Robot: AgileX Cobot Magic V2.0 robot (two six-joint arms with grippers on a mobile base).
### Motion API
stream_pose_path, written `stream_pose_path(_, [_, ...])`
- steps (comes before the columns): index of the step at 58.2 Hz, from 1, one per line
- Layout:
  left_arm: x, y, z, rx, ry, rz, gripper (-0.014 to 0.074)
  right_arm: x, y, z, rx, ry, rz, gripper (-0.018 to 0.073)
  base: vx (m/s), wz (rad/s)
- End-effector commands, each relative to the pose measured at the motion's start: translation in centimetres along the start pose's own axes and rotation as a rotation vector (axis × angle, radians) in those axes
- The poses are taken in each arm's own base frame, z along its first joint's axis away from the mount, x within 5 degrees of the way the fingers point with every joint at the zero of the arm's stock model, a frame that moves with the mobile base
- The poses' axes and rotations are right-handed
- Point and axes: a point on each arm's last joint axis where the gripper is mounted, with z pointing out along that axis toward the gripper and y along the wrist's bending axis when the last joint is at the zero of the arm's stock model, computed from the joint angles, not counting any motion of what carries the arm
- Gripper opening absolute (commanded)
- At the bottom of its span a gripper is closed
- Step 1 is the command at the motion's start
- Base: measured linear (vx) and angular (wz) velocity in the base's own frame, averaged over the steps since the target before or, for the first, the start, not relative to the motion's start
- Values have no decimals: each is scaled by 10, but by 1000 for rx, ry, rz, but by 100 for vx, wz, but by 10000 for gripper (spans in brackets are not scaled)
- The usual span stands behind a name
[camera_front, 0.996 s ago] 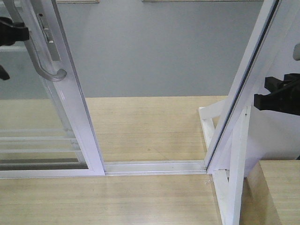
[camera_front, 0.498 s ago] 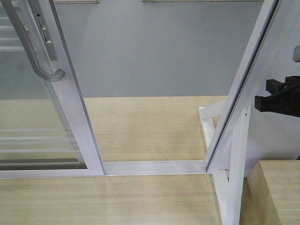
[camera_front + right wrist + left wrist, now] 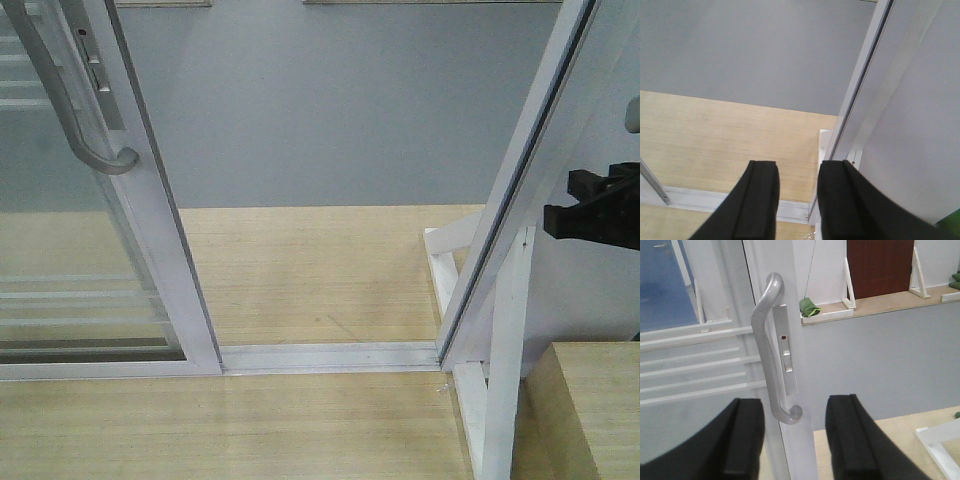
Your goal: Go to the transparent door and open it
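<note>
Gone from the front view, the left gripper (image 3: 794,440) hangs half open, off the handle (image 3: 771,347). Slide the door (image 3: 150,240) gently; the right gripper (image 3: 796,200) is narrowly open, empty.

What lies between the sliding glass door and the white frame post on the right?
In the front view, only bare floor track and wood flooring lie between the door and the frame post.

Matte black gripper (image 3: 795,440) fingers (image 3: 742,440), broad, flat, round-edged.
</note>
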Motion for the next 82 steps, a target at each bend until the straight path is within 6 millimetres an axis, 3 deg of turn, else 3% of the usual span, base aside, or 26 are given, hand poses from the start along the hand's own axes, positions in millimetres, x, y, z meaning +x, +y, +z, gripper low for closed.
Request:
stream_pose_path(1, [-1, 0, -6, -18, -152, -5, 277, -15, 0, -6, -13, -91, -20, 289, 0, 0])
stream_pose_path(12, [31, -2, -22, -43, -344, -7, -5, -15, 0, -6, -13, -91, -20, 289, 0, 0])
stream_pose_path(20, [50, -3, -40, -64, -513, -6, -7, -15, 0, -6, -13, -91, -20, 289, 0, 0])
stream_pose_path(31, [90, -7, -46, -66, -557, -7, -7, -15, 0, -6, -13, -91, -20, 289, 0, 0])
stream_pose_path(50, [167, -13, -13, -54, -380, -11, -7, -15, 0, -6, -12, -90, -20, 289, 0, 0])
stream_pose_path(62, [178, -14, -10, -34, -224, -9, -7, -15, 0, -6, -12, -90, -20, 289, 0, 0])
stream_pose_path(82, [180, -15, -9, -31, -199, -8, -6, -15, 0, -6, -12, -90, -20, 289, 0, 0])
